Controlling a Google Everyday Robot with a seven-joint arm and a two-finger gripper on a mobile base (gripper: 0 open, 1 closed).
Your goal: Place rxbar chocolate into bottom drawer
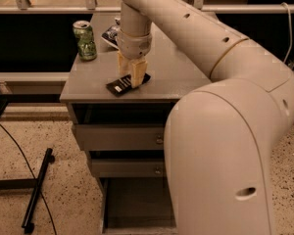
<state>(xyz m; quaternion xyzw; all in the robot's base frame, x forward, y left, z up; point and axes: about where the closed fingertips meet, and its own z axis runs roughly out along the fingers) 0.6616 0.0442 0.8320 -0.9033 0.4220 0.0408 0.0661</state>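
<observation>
The rxbar chocolate (118,85), a flat black wrapper with white lettering, lies at an angle on the grey cabinet top (176,77) near its front edge. My gripper (131,78) points straight down and stands on the middle of the bar, hiding part of it. The bottom drawer (132,199) is pulled out at the foot of the cabinet, a wide shallow grey tray, and nothing shows in it. My large white arm covers its right part.
A green can (85,40) stands at the cabinet top's back left. A blue-and-white chip bag (109,34) lies behind the gripper. Two shut drawers with brass knobs (159,140) sit above the bottom drawer. A black stand (36,190) and a cable lie on the floor to the left.
</observation>
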